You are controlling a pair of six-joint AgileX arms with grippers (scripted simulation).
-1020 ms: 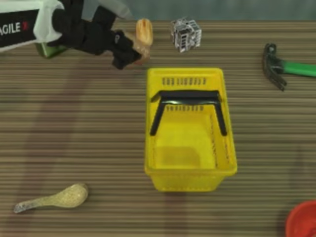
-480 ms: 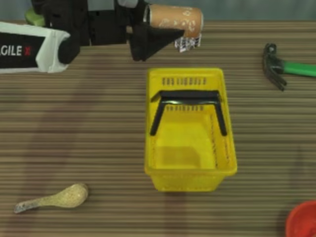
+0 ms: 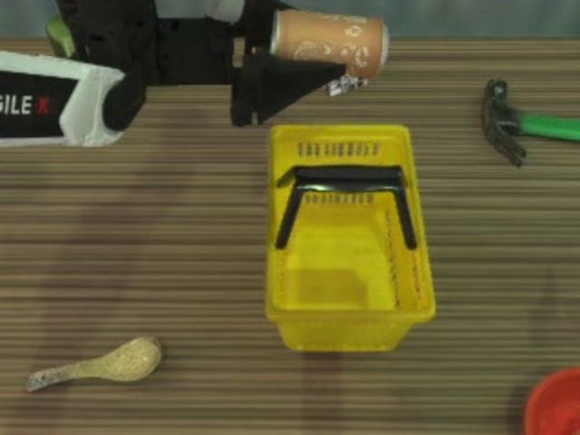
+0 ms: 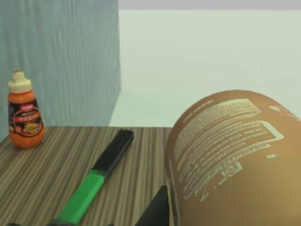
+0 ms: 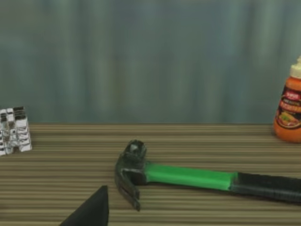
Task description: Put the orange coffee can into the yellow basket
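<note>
One can (image 3: 331, 43) lies sideways in the left gripper (image 3: 285, 72), fingers clamped on it, raised above the table's far edge, just behind the one basket (image 3: 349, 319). Also one hammer (image 3: 521, 120), one spoon (image 3: 100, 362), one red bowl (image 3: 555, 405), one sauce bottle (image 4: 25, 110). Right gripper's state: cannot tell.

The top view looks down at a slant on the striped wooden table (image 3: 136, 236). The left wrist view sits low, very near the orange-brown printed can (image 4: 235, 160), facing across the table. The right wrist view, also low, shares its green-handled black hammer (image 5: 188, 176) and orange sauce bottle (image 5: 291, 108).
</note>
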